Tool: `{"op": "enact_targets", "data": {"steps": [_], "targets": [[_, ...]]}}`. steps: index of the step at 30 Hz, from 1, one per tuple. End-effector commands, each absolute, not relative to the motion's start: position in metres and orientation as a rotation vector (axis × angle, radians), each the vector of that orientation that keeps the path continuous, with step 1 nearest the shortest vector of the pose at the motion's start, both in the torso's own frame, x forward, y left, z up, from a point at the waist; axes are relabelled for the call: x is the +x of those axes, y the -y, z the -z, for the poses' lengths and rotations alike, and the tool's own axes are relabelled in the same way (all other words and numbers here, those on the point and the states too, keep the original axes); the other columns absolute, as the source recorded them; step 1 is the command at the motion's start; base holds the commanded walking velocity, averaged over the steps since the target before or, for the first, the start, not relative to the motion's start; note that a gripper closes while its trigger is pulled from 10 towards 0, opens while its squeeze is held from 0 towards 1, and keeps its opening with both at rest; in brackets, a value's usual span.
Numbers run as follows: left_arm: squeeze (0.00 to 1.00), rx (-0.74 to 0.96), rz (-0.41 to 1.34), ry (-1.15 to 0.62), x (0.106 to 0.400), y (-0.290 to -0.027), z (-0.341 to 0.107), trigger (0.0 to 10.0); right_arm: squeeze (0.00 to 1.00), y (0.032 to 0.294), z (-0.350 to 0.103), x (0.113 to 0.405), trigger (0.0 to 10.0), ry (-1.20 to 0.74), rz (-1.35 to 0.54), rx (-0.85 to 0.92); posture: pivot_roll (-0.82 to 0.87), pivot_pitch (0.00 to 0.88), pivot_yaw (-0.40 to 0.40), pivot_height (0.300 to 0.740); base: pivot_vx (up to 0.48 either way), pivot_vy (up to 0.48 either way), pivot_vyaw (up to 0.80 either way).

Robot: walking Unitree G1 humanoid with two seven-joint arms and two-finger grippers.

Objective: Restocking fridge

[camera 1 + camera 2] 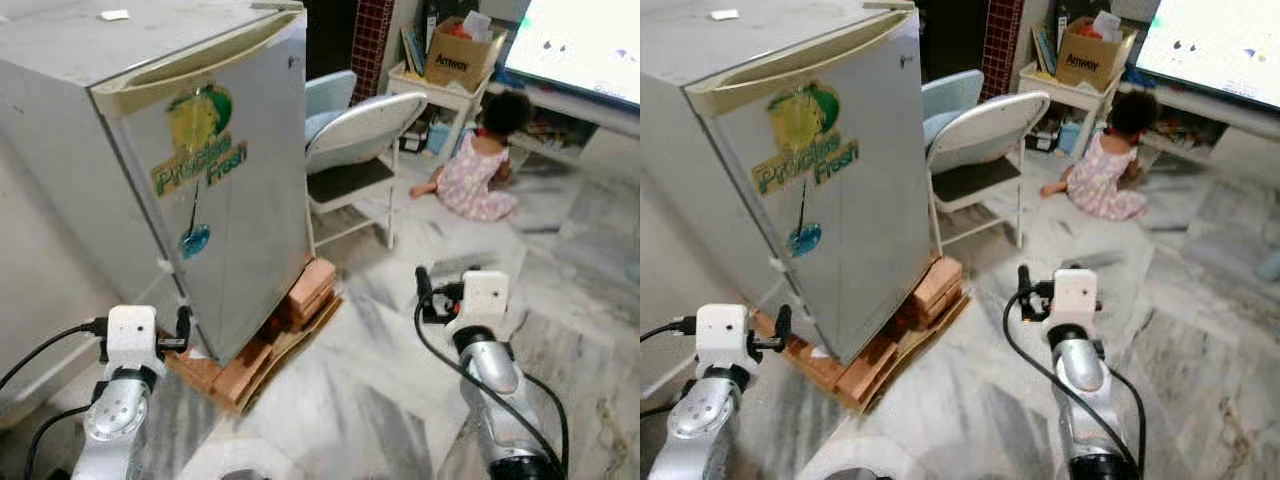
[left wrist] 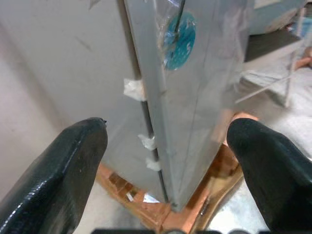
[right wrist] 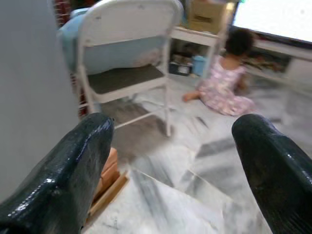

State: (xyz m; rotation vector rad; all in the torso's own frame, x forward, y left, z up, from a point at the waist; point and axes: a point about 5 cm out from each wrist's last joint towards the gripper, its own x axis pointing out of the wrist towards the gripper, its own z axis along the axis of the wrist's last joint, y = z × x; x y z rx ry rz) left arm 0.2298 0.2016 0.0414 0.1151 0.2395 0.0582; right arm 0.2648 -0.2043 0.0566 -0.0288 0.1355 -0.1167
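The tall silver-grey metal fridge [image 1: 200, 150] stands upright on red bricks [image 1: 300, 295], door shut, facing the left gripper [image 2: 165, 146] and right gripper [image 3: 170, 146], both jaws released.

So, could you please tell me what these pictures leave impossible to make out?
- Fridge contents: its door is shut, in both eye views.
- Cardboard box contents: too small, eye views.
- Folding chair far legs: hidden behind its seat, eye views.
- Person sitting on the floor: what the hands do is hidden, back turned.
- Bricks under the fridge: count hidden by its base.
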Motion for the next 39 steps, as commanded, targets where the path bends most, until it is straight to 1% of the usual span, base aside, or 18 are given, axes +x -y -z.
{"op": "enact_targets", "data": {"steps": [1,4,10,21,39], "targets": [[0.0,0.137,-0.069,-0.231,0.231,-0.208,-0.045,10.0,0.0,0.197,-0.062,0.27,10.0,-0.129,0.082,0.032,0.02,0.0,-0.033,0.74,0.0,0.48,0.0],[0.0,0.138,-0.063,-0.223,0.233,-0.207,-0.045,10.0,0.0,0.192,-0.068,0.271,10.0,-0.08,0.057,0.02,0.02,0.0,-0.034,0.74,0.0,0.48,0.0],[0.0,0.143,-0.051,-0.206,0.235,-0.206,-0.047,10.0,0.0,0.191,-0.068,0.273,10.0,-0.084,0.056,0.039,0.02,0.0,-0.034,0.74,0.0,0.48,-0.08],[0.0,0.139,-0.041,-0.198,0.238,-0.204,-0.048,10.0,0.0,0.192,-0.069,0.274,10.0,-0.077,0.051,0.043,0.02,0.0,-0.031,0.74,0.0,0.449,-0.8],[0.0,0.101,0.015,-0.158,0.239,-0.197,-0.05,10.0,0.0,0.191,-0.068,0.276,10.0,-0.075,0.052,0.034,0.03,0.0,-0.032,0.74,0.0,0.0,-0.8]]}}
